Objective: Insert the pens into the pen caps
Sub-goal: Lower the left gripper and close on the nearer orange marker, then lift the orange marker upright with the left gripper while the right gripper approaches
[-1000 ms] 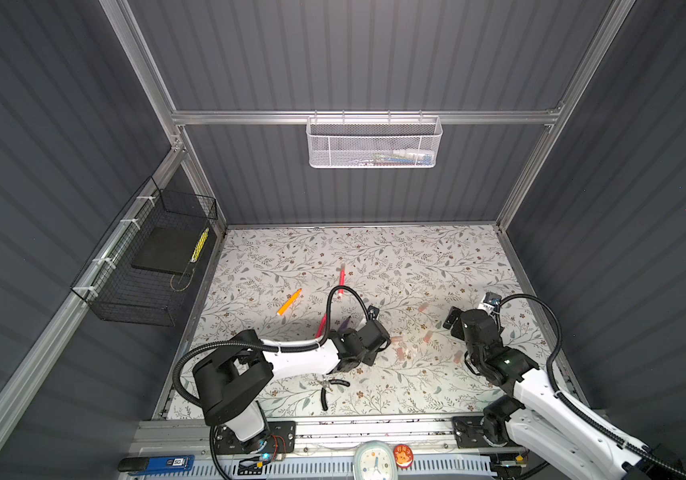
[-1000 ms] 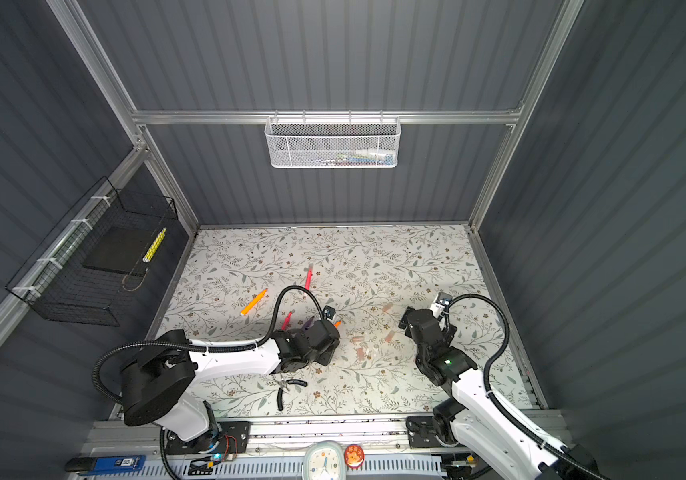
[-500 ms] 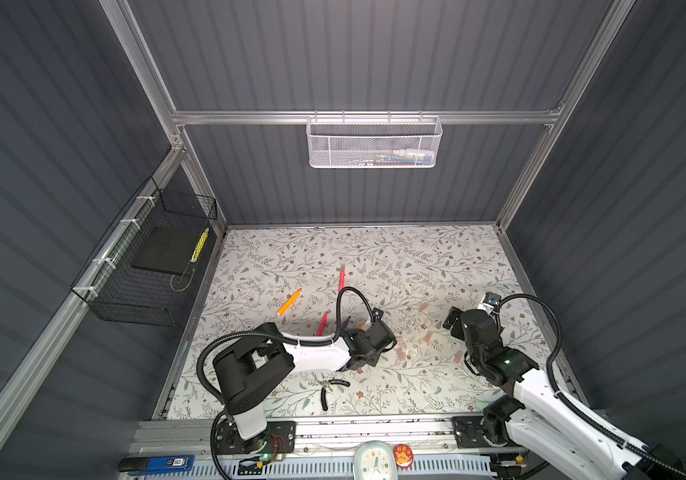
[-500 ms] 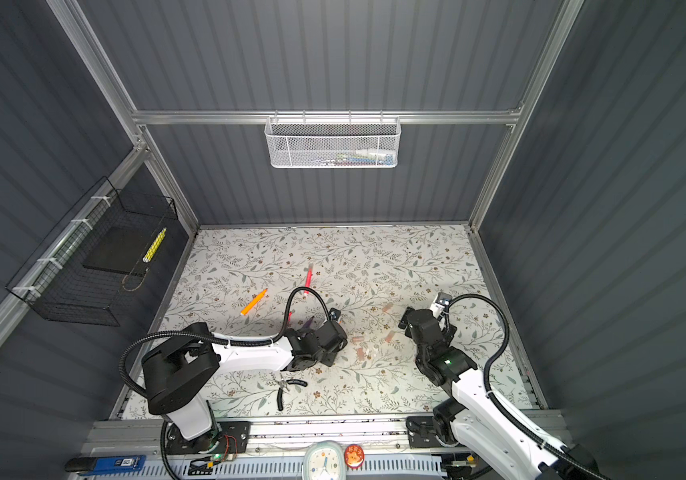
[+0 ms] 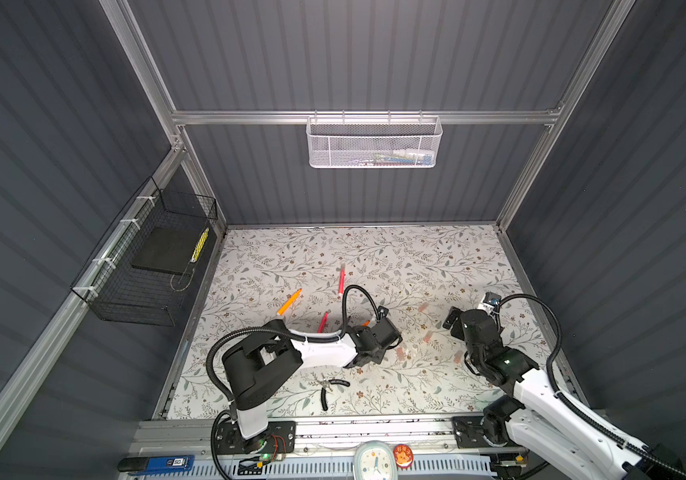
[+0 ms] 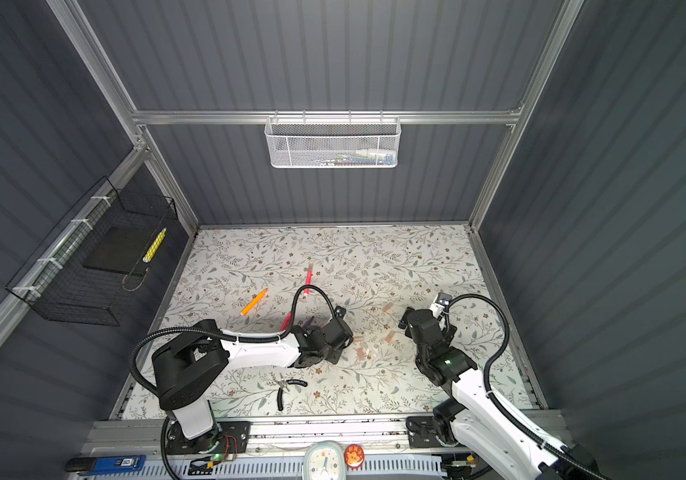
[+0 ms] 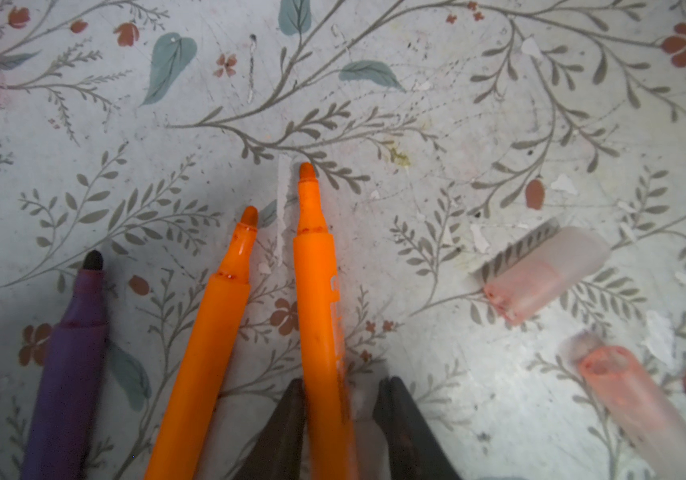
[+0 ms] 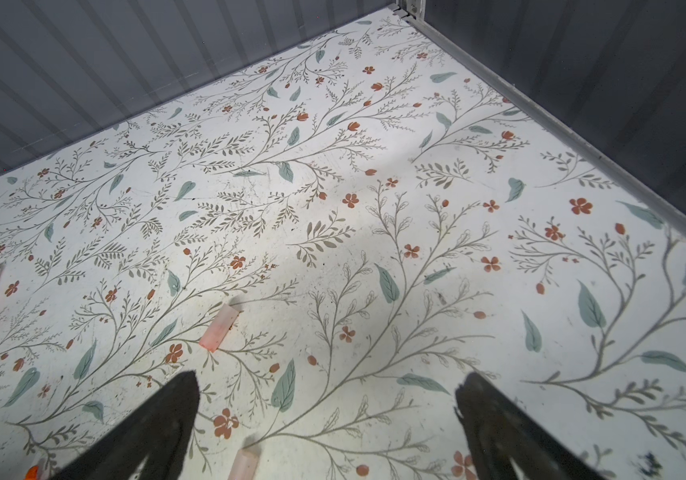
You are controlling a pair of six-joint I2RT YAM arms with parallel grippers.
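Observation:
In the left wrist view my left gripper straddles an orange pen lying on the floral mat. One finger touches the pen, and a narrow gap shows at the other. Beside it lie a second orange pen and a purple pen. Two pale-pink pen caps lie close by. In a top view another orange pen and two pink-red pens lie farther back. My right gripper hovers wide open and empty, with a cap ahead of it.
Black-handled pliers lie near the front edge, in front of my left arm. A white mesh basket hangs on the back wall and a black wire basket on the left wall. More caps are scattered between the two arms.
My left gripper has shifted slightly to the right over the pens, and its jaws have narrowed round the orange pen. The right arm has not moved.

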